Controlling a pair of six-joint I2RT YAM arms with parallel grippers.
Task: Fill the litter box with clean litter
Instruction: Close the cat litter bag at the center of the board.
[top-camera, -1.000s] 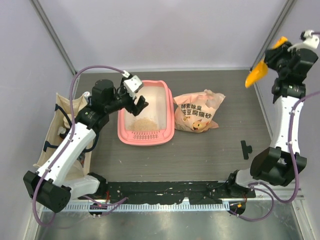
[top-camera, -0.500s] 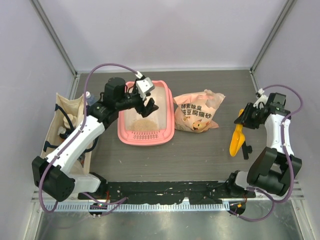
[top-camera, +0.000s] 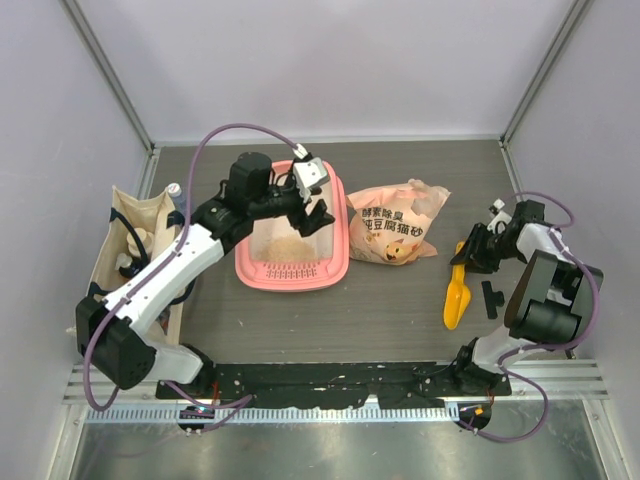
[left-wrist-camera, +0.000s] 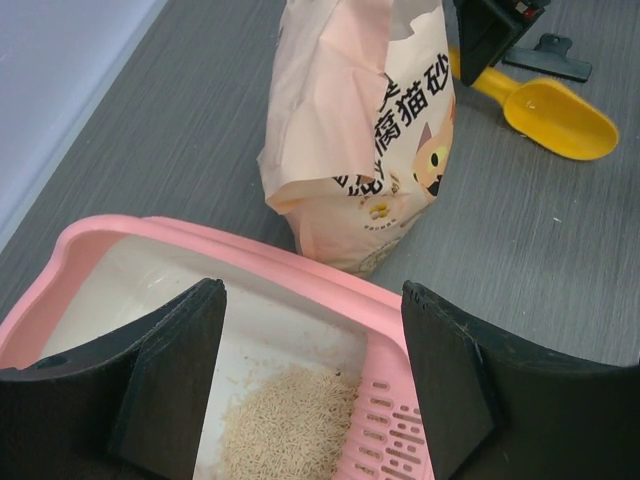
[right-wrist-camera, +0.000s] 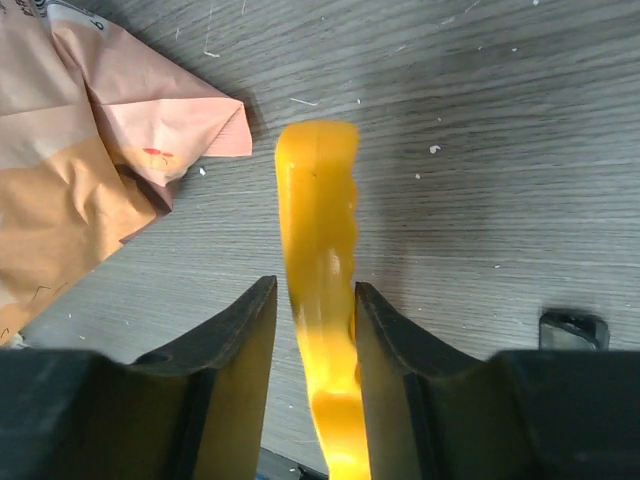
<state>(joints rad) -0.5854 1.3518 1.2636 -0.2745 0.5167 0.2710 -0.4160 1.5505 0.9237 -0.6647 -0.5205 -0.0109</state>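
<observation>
1. Left gripper (left-wrist-camera: 312, 300): jaws wide apart, holding nothing, above the pink litter box (left-wrist-camera: 240, 245).
2. The clean litter (left-wrist-camera: 290, 425) lies in a small pile on the box floor, below and between those jaws. The cat-litter bag (left-wrist-camera: 360, 130) lies beyond them.
3. Right gripper (right-wrist-camera: 315, 290): jaws closely flank the handle of the yellow scoop (right-wrist-camera: 318, 220); I cannot tell whether they clamp it.
</observation>
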